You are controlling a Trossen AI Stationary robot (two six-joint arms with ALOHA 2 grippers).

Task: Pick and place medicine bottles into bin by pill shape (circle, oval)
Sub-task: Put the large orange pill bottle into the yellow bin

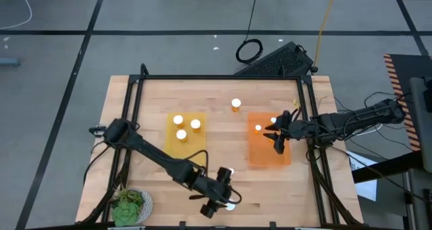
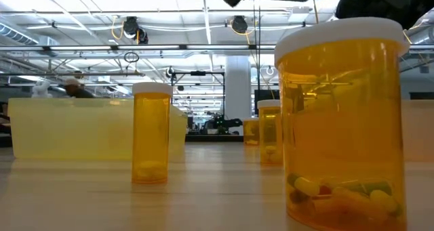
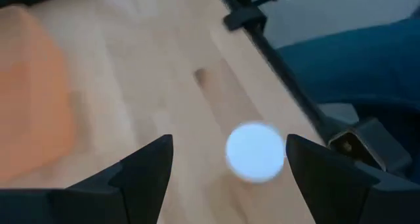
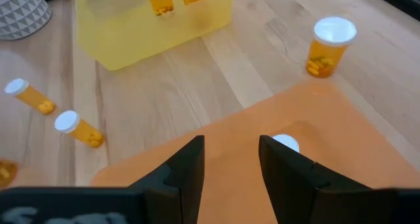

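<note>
On the wooden bench (image 1: 216, 95), my left gripper (image 3: 226, 168), jaws apart, is still above a white-capped bottle (image 3: 256, 152) near the front edge for pickup, while my right gripper (image 4: 231, 159), jaws apart, hovers over the orange tray (image 1: 268, 159).

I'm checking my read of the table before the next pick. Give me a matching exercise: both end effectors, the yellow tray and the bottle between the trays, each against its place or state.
1. left end effector
2. right end effector
3. yellow tray
4. bottle between the trays

A. open, over the orange tray
B. holds three bottles
C. open, over a white-capped bottle near the table's front edge
D. alone on bare wood, in no tray

Pairs: 1-C, 2-A, 3-B, 4-D
</note>
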